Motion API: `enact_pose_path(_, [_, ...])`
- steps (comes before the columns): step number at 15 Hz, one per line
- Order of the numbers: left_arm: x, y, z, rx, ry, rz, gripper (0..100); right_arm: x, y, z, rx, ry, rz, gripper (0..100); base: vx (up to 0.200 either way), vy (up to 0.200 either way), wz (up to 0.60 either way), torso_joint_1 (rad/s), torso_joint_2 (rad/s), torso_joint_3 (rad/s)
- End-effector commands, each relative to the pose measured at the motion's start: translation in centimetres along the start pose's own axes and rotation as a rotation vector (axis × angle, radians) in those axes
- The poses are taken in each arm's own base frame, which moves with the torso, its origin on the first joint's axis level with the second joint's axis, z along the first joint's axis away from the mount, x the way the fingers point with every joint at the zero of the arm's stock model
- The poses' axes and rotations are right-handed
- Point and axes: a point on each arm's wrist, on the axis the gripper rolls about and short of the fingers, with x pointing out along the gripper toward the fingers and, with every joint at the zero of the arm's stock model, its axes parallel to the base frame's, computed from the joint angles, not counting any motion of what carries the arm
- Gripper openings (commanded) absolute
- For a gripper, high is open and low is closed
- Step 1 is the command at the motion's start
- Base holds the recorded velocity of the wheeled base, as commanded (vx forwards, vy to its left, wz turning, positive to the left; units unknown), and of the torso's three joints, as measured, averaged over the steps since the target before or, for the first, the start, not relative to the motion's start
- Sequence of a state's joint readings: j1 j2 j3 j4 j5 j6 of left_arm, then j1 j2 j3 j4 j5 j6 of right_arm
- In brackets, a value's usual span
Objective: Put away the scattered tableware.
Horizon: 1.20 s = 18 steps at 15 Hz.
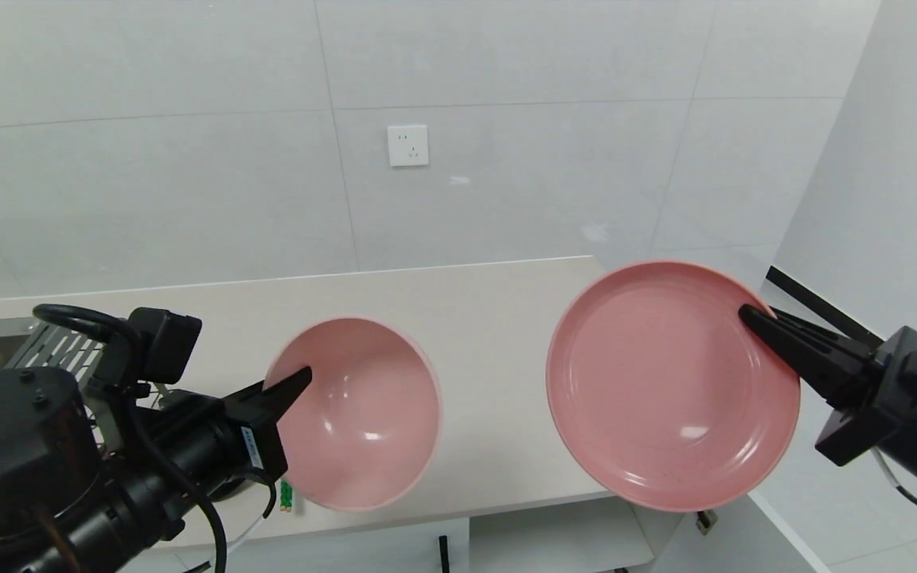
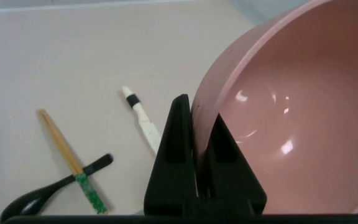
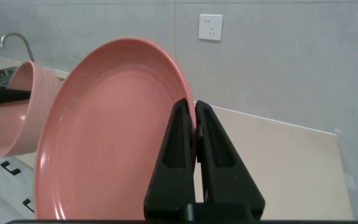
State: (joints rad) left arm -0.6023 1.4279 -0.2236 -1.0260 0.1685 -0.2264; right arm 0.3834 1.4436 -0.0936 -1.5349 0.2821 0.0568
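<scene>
A pink bowl (image 1: 363, 414) hangs tilted above the front of the counter, my left gripper (image 1: 293, 380) shut on its left rim. The left wrist view has the bowl (image 2: 291, 112) clamped between the fingers (image 2: 179, 143), rim pinched. A pink plate (image 1: 665, 382) is held tilted off the counter's right end, my right gripper (image 1: 753, 318) shut on its right rim. The right wrist view looks along the fingers (image 3: 179, 143) gripping the plate (image 3: 104, 124), with the bowl (image 3: 23, 106) farther off. On the counter below lie a pair of wooden chopsticks (image 2: 67, 155), a white-handled utensil (image 2: 143, 121) and a black spoon (image 2: 48, 193).
The beige counter (image 1: 490, 318) runs along a tiled wall with a socket (image 1: 408, 145). A metal dish rack (image 1: 60, 350) and a sink sit at the left; a faucet (image 3: 17, 43) rises there. Cabinet fronts lie below the counter's front edge.
</scene>
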Motion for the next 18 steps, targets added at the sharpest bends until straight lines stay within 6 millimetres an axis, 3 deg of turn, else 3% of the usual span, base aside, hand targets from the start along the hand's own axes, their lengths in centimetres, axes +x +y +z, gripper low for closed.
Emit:
enact_pose_path(1, [-0.1,0.0,0.0,0.015,-0.002,0.002,0,0.1,0.0,0.0,-0.004,-0.01,0.001,0,-0.2,0.0,0.0,0.002,0.0,0.007])
enact_pose_path(7, [-0.3,-0.8,0.2,0.075,-0.077,0.0,0,0.5,-0.2,-0.7,0.004,0.02,-0.004,0,-0.2,0.0,0.0,0.006,0.0,0.002])
enact_pose_path(14, [-0.7,-1.1,0.7,0.093,-0.153,-0.037,0,0.5,-0.5,-0.7,-0.001,0.017,-0.017,0,0.0,0.0,0.0,-0.059,0.14,0.064])
enact_pose_path(18, [-1.7,-2.0,-0.7,0.117,-0.108,-0.104,0,0.1,-0.4,-1.1,0.003,0.041,-0.016,0,0.0,0.0,0.0,-0.176,0.36,0.171])
